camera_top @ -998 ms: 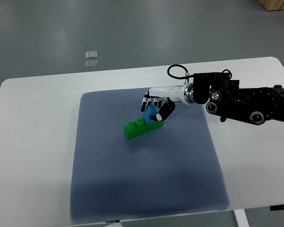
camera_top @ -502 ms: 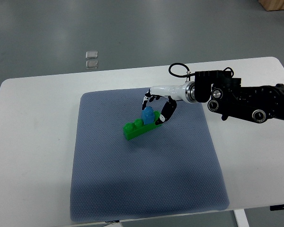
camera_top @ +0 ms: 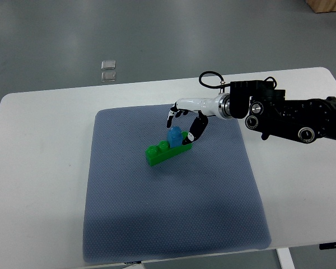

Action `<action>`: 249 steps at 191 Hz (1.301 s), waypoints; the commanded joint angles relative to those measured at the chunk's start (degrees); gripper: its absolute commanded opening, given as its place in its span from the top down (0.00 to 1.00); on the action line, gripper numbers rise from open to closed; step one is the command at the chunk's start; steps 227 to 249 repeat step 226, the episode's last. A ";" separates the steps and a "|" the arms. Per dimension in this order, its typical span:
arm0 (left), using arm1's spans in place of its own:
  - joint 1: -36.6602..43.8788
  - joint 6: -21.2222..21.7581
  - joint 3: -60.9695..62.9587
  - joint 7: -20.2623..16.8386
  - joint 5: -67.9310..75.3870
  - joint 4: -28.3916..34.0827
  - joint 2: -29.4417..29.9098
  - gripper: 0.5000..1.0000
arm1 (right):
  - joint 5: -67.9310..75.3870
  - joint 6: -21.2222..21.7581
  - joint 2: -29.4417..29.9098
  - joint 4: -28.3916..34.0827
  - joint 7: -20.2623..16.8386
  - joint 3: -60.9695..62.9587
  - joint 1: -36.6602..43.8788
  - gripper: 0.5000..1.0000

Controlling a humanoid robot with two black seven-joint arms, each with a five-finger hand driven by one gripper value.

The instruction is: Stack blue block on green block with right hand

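A long green block [camera_top: 168, 151] lies on the blue-grey mat [camera_top: 168, 213], slanting up to the right. A small blue block [camera_top: 175, 136] stands on the green block's right part. My right hand [camera_top: 183, 123] hovers just above and behind the blue block, fingers spread and apart from it, the thumb hanging down at the block's right side. Its black forearm [camera_top: 285, 116] comes in from the right edge. The left arm is out of the picture.
The mat lies on a white table [camera_top: 39, 168]. Two small clear squares [camera_top: 108, 70] lie on the floor beyond the table's far edge.
The right hand has let go of the blue block and risen slightly up and to the right. The blue block stays on the green block.
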 commanded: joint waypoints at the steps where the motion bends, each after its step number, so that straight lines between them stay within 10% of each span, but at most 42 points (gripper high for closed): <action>1: 0.03 0.00 0.09 0.00 0.00 -0.08 0.00 0.00 | 0.05 0.05 0.07 0.00 0.00 -0.02 0.22 0.28; 46: 0.03 0.00 0.09 0.00 0.00 0.01 0.00 0.00 | -0.04 0.05 0.16 -0.09 0.35 -0.02 0.22 0.55; 100: 0.03 0.00 0.09 0.00 0.00 -0.25 0.00 0.00 | 4.27 3.92 -3.27 0.35 0.44 0.42 4.96 0.59; 130: 0.03 0.00 0.27 0.00 0.00 -0.34 0.00 0.00 | 8.93 3.75 -4.23 -0.61 0.35 4.99 5.67 0.19; 249: 0.03 0.00 0.44 0.00 0.00 -0.52 0.00 0.00 | 22.37 5.06 -1.78 -8.61 1.75 37.24 -15.77 0.17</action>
